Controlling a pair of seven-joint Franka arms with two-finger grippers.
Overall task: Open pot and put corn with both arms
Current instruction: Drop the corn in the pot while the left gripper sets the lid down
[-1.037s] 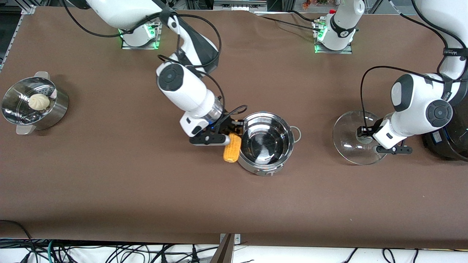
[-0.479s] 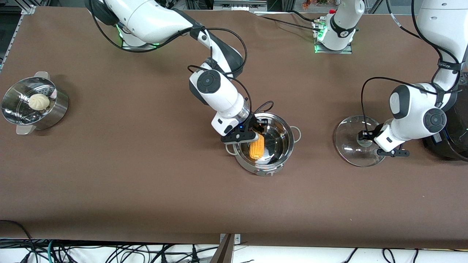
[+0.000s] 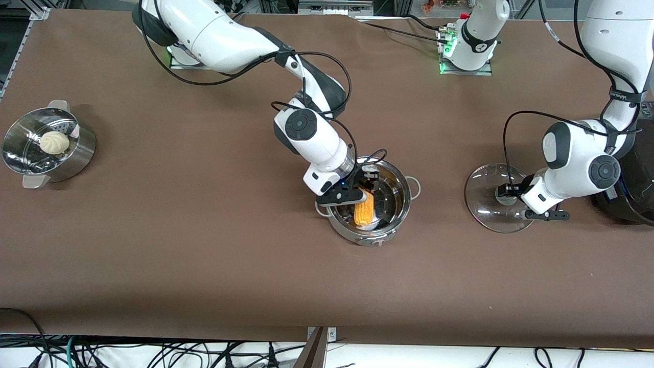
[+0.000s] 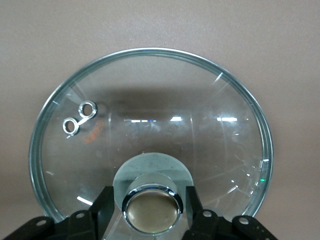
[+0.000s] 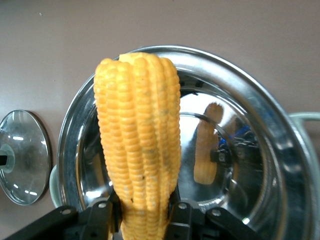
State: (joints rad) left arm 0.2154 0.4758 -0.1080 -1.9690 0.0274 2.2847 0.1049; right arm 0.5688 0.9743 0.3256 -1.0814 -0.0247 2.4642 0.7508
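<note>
Between the right claw's (image 3: 364,193) closed fingers, over the round shiny steel pot (image 3: 391,225), hangs the stiff, light, ridged yellow-orange corn cob (image 3: 364,210), pinched at one end. Left claw (image 3: 511,198) rests loosely astride the fragile clear glass lid's (image 3: 483,202) knob (image 4: 152,210) on the tabletop (image 3: 204,255).

I see a steel steamer pan (image 3: 76,153) at the right arm's end of the brown table (image 3: 204,255), its perforated insert showing. A pale round bun (image 3: 54,142) sits in it. At the left arm's end, a big black rounded appliance (image 3: 636,189) stands, partly cut off at the edge of view. Loose cables (image 3: 153,352) hang along the table edge nearest the front camera.
</note>
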